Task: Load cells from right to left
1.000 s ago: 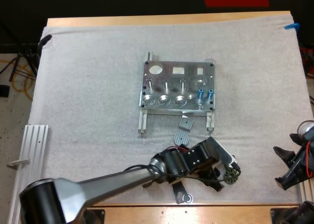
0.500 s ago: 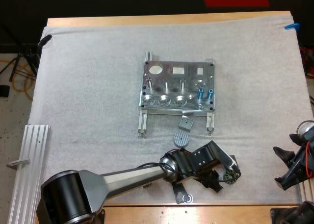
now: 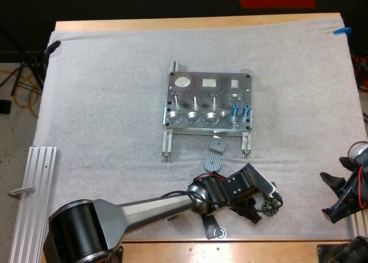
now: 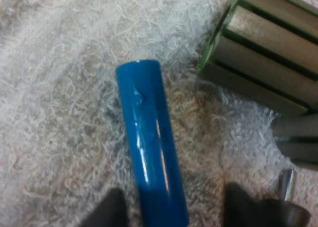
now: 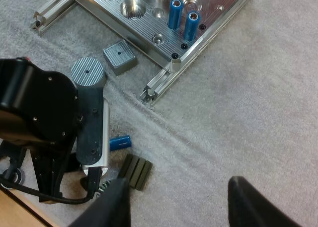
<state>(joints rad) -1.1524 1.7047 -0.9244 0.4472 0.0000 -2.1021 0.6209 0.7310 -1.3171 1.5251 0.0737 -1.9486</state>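
The metal fixture (image 3: 208, 105) lies mid-mat with two blue cylinders (image 3: 234, 109) (image 3: 247, 109) standing in its right-hand holes; the right wrist view shows that pair (image 5: 175, 13) (image 5: 191, 22) too. A third blue cylinder (image 4: 151, 162) lies flat on the mat beside a dark finned part (image 4: 263, 53). My left gripper (image 4: 174, 212) is open, one finger on each side of this cylinder's near end. From above it (image 3: 259, 208) sits low by the finned part (image 3: 270, 205). My right gripper (image 5: 179, 204) is open over bare mat, at the right edge (image 3: 336, 197).
A grey square block (image 3: 218, 144) and a ribbed round disc (image 3: 213, 163) lie just in front of the fixture. A black flat piece with a metal ring (image 3: 218, 233) sits at the front edge. An aluminium rail (image 3: 34, 199) lies front left.
My left arm's wrist has shifted a little right and lower toward the finned part. The right arm and the fixture have not moved.
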